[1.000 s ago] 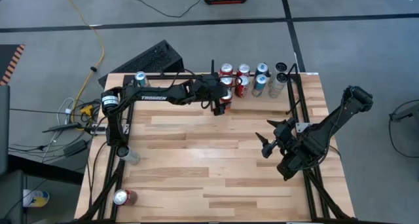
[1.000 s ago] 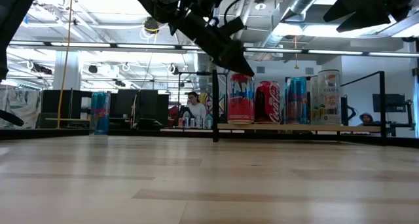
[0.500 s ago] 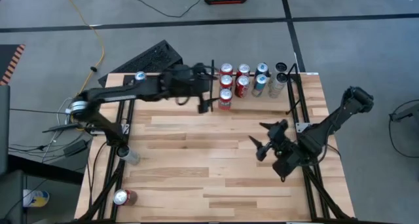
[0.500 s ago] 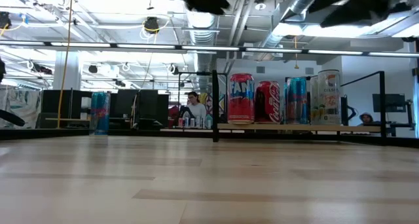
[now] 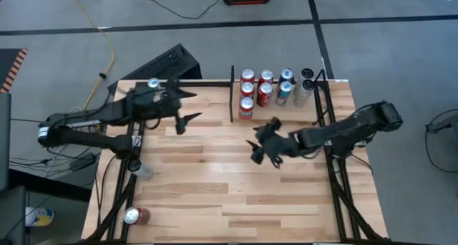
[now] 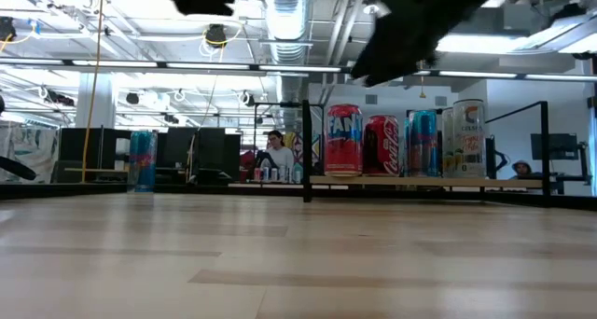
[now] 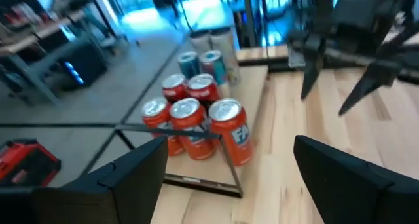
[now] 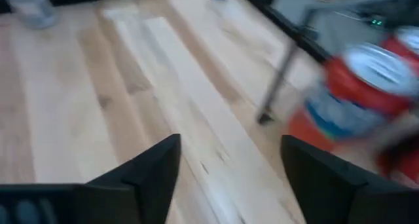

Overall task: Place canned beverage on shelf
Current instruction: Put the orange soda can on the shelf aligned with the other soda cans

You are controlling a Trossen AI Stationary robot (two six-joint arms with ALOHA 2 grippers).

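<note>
Cans crowd the shelf beside a black divider bar.

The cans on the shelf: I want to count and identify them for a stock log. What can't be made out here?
- Shelf cans, low view: back rows hidden behind the front ones.
- High view: the can tops and parts of the sides show; brands too small to read.
- Right wrist view: the red can is motion-blurred and cut off by the edge.
- Left wrist view: the black frame bar crosses the red cans; the far ones are blurred.
</note>
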